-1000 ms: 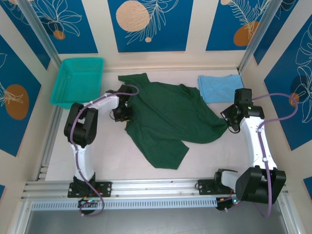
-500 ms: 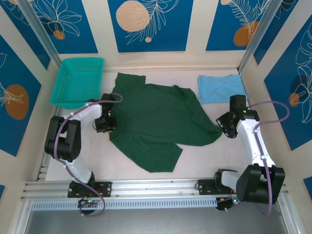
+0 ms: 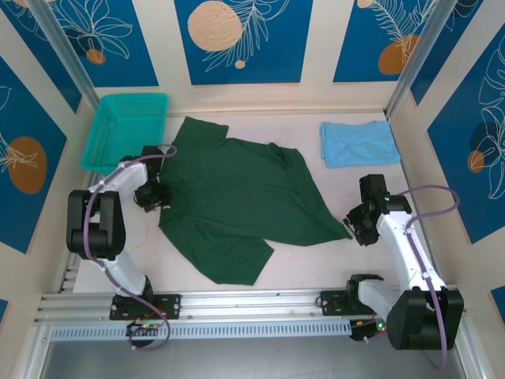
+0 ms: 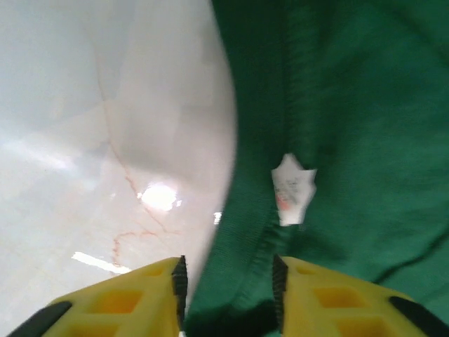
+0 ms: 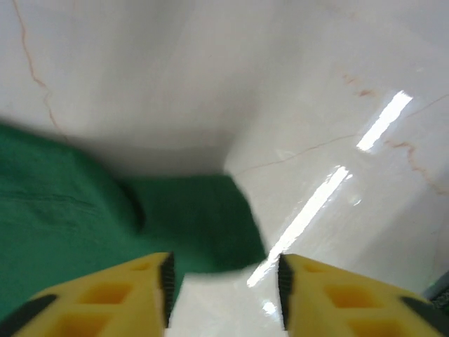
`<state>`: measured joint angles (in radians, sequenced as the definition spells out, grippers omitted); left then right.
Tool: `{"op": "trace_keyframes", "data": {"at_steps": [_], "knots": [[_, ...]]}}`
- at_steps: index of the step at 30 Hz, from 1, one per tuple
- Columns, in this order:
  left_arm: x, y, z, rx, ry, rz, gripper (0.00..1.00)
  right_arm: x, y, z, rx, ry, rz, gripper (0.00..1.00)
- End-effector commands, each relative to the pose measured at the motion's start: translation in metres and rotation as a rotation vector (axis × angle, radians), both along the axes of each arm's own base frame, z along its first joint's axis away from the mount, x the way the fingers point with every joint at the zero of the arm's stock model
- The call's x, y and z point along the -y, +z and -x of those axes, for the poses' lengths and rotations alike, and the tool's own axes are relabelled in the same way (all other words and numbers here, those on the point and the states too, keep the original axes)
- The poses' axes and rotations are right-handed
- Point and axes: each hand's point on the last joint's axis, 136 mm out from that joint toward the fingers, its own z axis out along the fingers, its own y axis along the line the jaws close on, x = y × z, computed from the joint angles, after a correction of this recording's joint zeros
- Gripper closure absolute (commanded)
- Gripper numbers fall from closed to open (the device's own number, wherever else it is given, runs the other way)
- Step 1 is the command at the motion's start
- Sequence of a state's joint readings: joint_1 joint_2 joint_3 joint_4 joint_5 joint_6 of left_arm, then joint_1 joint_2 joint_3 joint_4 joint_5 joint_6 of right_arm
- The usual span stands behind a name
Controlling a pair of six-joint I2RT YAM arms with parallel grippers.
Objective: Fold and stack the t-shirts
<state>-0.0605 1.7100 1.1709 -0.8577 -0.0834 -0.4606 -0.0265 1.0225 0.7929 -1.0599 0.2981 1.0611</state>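
Green shirt (image 3: 237, 197): soft knit, rumpled, stitched hem. Left gripper (image 4: 229, 275), right gripper (image 5: 224, 272) spread, seemingly not pinching.

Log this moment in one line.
left gripper: open, green t-shirt hem between fingers | right gripper: open at shirt corner | green t-shirt: spread, unfolded | blue t-shirt: folded, far right

Dark green t-shirt (image 3: 237, 197) nearer, leftward, flatter.

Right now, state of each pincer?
Left pincer: open, green t-shirt hem lying in the gap.
Right pincer: open, holding nothing.
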Motion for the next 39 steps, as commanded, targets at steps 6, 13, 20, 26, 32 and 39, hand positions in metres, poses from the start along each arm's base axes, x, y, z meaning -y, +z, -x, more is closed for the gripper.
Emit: {"op": "trace_keyframes", "data": {"at_steps": [6,13,20,26,32,39], "knots": [[0.072,0.092,-0.039,0.240,-0.097,0.159,0.43,0.000,0.060,-0.066,0.265,0.080,0.111,0.49],[0.143,0.065,-0.062,0.203,-0.261,0.212,0.40,-0.114,0.072,-0.192,0.323,0.602,0.013,0.44],[0.151,0.008,-0.081,0.089,-0.210,0.205,0.42,-0.193,0.037,-0.295,0.301,1.010,0.008,0.39],[0.142,-0.015,-0.086,0.025,-0.240,0.136,0.42,-0.222,0.017,-0.346,0.395,1.191,-0.003,0.43],[0.140,-0.014,-0.098,0.041,-0.261,0.106,0.43,-0.217,-0.005,-0.369,0.399,1.257,0.003,0.44],[0.135,-0.021,-0.102,0.019,-0.270,0.079,0.43,-0.222,-0.025,-0.370,0.373,1.320,-0.020,0.45]]}}
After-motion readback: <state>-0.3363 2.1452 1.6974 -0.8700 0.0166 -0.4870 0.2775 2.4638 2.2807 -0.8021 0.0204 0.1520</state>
